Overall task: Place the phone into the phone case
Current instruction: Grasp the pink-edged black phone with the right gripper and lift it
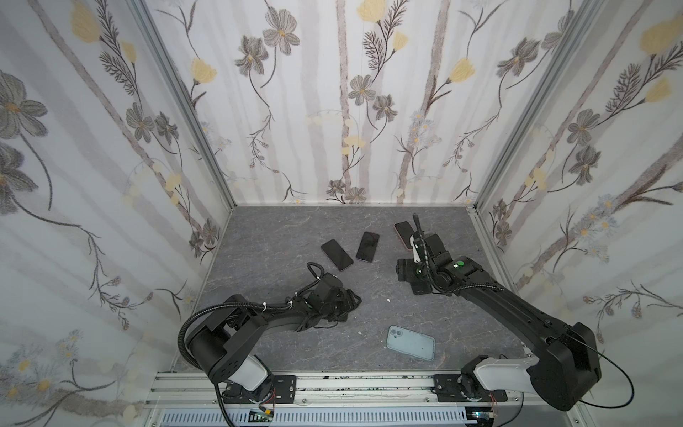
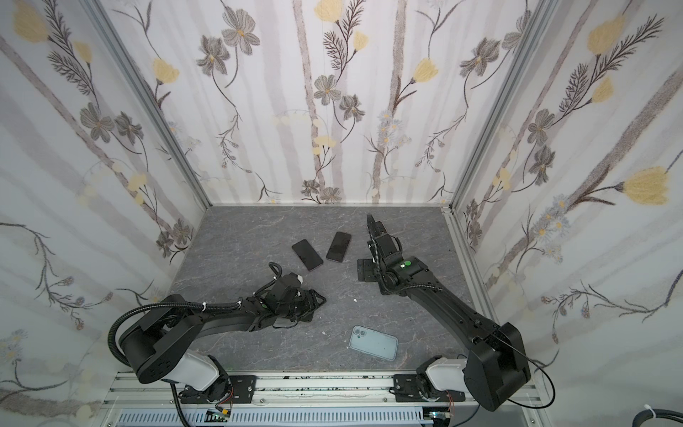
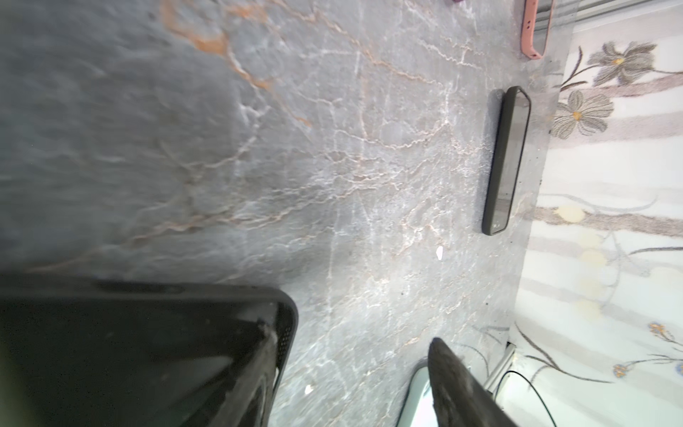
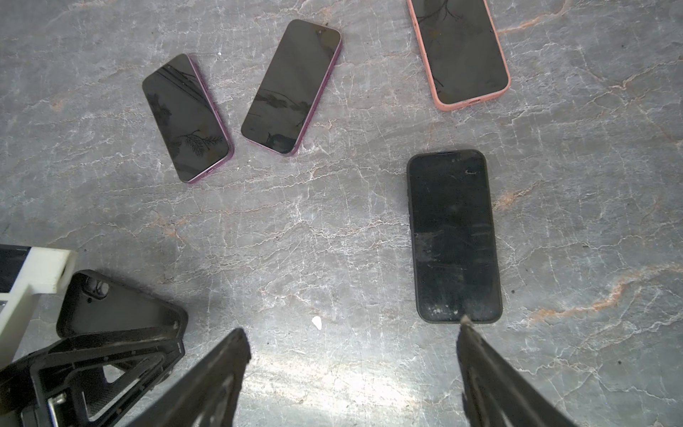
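Note:
An empty black phone case (image 4: 122,310) lies open side up, left of the table's middle. My left gripper (image 3: 351,332) is down on it and open. One finger rests inside the case (image 3: 148,332), while the other stands outside it over bare table. Two bare purple-edged phones (image 4: 186,118) (image 4: 292,87) lie screen up farther back, seen in both top views (image 1: 337,255) (image 2: 338,246). High above the table my right gripper (image 4: 351,329) hangs open and holds nothing. One of its fingertips (image 4: 466,325) only lines up in its camera view with the end of a black phone (image 4: 454,236) below.
A phone in a pink case (image 4: 462,51) lies at the back right, partly behind the right arm (image 1: 480,295). Near the front edge a light blue case (image 1: 410,343) lies back up. A small white scrap (image 4: 316,322) sits mid-table. Patterned walls enclose three sides.

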Controlling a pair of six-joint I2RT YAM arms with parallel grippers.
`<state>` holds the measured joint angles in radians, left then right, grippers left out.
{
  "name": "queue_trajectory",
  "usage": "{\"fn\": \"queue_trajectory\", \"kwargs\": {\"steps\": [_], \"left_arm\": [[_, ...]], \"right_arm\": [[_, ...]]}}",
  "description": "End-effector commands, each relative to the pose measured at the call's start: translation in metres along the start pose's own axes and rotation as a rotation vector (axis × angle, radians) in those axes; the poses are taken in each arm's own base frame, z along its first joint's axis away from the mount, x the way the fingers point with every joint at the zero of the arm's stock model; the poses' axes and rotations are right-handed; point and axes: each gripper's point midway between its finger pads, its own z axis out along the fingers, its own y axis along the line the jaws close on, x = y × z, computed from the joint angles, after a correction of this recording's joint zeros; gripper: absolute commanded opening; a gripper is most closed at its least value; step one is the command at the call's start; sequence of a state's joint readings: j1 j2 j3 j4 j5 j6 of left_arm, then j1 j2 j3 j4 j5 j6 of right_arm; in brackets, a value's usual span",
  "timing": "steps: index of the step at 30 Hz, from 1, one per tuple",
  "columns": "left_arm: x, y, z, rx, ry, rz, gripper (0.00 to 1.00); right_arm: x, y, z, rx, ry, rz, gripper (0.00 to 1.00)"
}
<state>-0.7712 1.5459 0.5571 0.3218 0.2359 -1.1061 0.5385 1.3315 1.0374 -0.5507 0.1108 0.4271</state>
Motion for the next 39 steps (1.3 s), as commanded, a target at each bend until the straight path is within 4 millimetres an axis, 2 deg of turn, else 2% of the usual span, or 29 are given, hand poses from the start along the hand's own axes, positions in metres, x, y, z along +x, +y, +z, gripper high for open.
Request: {"fn": "queue_trajectory", "kwargs": {"steps": [1,7,12,15,20,23,29,33,39], "left_arm": [[-0.004,-0.01,0.005,0.044,-0.012,-0.048,0.67],[-0.009,-0.021,0.0,0.085,-0.032,-0.056,0.68],[-0.021,-0.033,-0.018,0.093,-0.095,0.005,0.7],[-0.036,-0.037,-0.034,0.07,-0.166,0.077,0.7],[-0.077,-0.041,-0.076,-0.025,-0.341,0.246,0.72],[-0.104,-0.046,-0.114,-0.072,-0.459,0.332,0.74],[-0.131,-0.056,-0.175,-0.154,-0.637,0.529,0.75],[-0.136,-0.057,-0.191,-0.237,-0.668,0.669,0.76],[-0.134,-0.054,-0.191,-0.291,-0.65,0.812,0.79]], "right_arm": [[-0.007,0.003,0.002,0.003,-0.007,0.037,0.87],[-0.02,0.01,0.006,-0.006,-0.004,0.089,0.87],[-0.029,0.017,0.017,0.005,0.005,0.156,0.86],[-0.036,0.02,0.03,0.047,0.007,0.211,0.86],[-0.049,0.038,0.062,0.106,-0.001,0.208,0.86],[-0.06,0.054,0.085,0.132,-0.006,0.185,0.87],[-0.08,0.082,0.138,0.154,-0.012,0.162,0.9],[-0.089,0.084,0.167,0.195,-0.03,0.159,0.92],[-0.091,0.079,0.205,0.241,-0.032,0.154,0.94]]}}
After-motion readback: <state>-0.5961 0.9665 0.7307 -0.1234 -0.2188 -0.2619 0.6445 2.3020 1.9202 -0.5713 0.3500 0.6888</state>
